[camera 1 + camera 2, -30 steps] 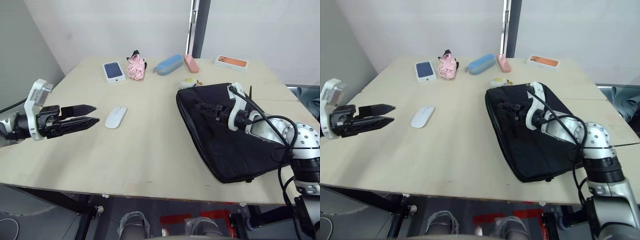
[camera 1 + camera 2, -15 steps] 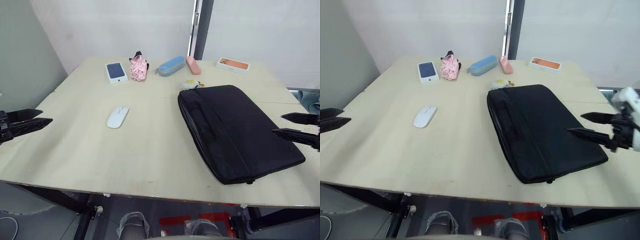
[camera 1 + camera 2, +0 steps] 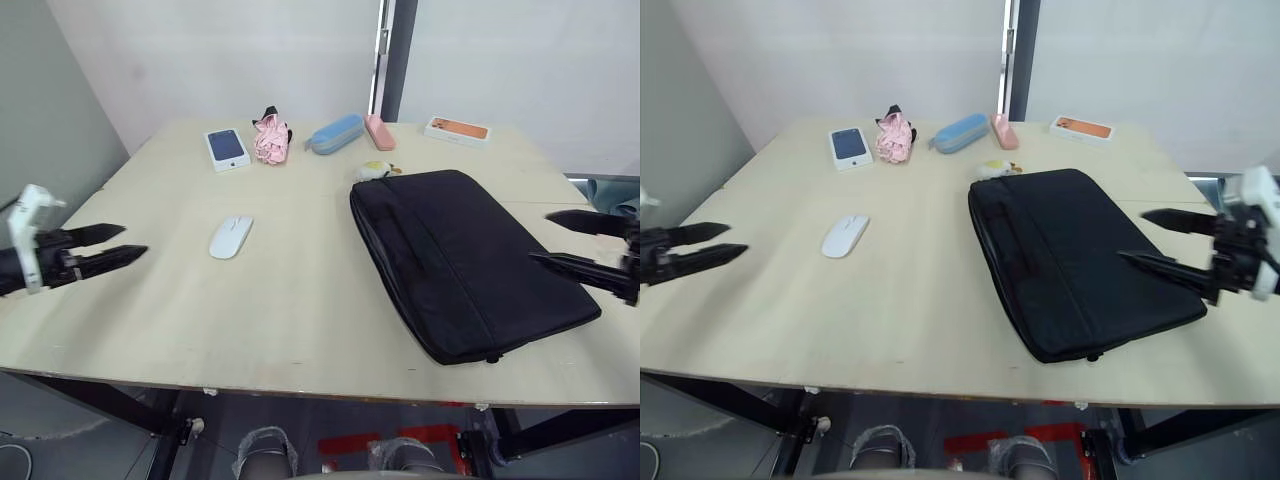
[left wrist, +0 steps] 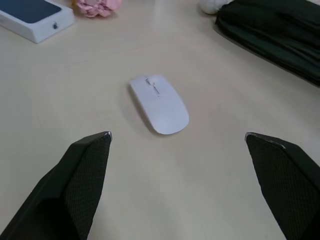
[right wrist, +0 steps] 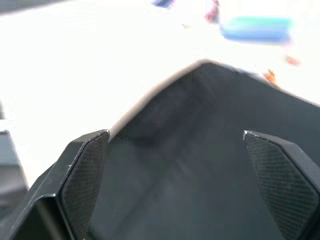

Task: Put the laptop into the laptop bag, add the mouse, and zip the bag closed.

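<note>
the laptop bag [image 3: 470, 260] is lying flat on the right half of the table [image 3: 300, 300], its flap looking closed, with a white plush duck charm [image 3: 377, 169] touching its far corner. the laptop itself is not something i can make out. the mouse [image 3: 231, 237] is sitting on the bare tabletop left of the bag, well apart from it.

the left gripper [image 3: 118, 245] is hovering over the table's left edge, released, its two black fingers spread and grasping nothing; in the left wrist view the mouse [image 4: 159, 103] is lying ahead of it, between the lines of the two fingers [image 4: 80, 175] but clear of both. the right gripper [image 3: 1160, 240] is hanging over the bag's right end, also released with fingers wide apart and holding nothing; whether the lower finger is touching the fabric is hard to tell.

along the far side of the table are resting a white box with a blue top [image 3: 228, 147], a pink bundle [image 3: 271, 137], a blue case [image 3: 336, 132], a pink case [image 3: 380, 130] and a white box with an orange top [image 3: 460, 130].
</note>
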